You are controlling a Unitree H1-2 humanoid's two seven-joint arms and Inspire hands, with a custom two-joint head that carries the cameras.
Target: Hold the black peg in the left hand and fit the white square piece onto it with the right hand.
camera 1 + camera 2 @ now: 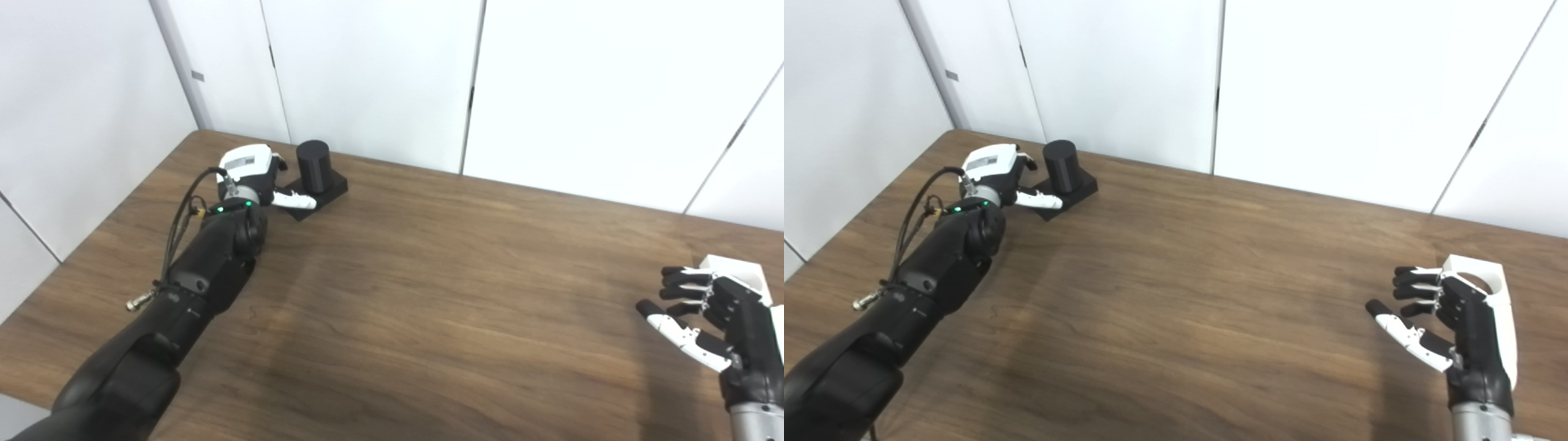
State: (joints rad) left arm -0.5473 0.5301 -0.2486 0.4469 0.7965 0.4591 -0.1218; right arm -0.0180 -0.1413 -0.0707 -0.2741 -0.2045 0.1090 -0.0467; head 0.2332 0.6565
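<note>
The black peg (313, 162) is a short upright cylinder on a flat black square base (335, 185), standing at the far left of the wooden table (429, 288). My left hand (252, 173) is right beside it on its left, with the white thumb stretched along the front of the base; its fingers are mostly hidden and I see no closed grip. The white square piece (1464, 264), with a round hole in its top, lies near the right edge. My right hand (1448, 315) hovers just in front of it, open, fingers spread, holding nothing.
White wall panels (380, 73) stand directly behind the table's far edge. A bundle of cables (177, 226) runs along my left forearm. Bare wood lies between the two hands.
</note>
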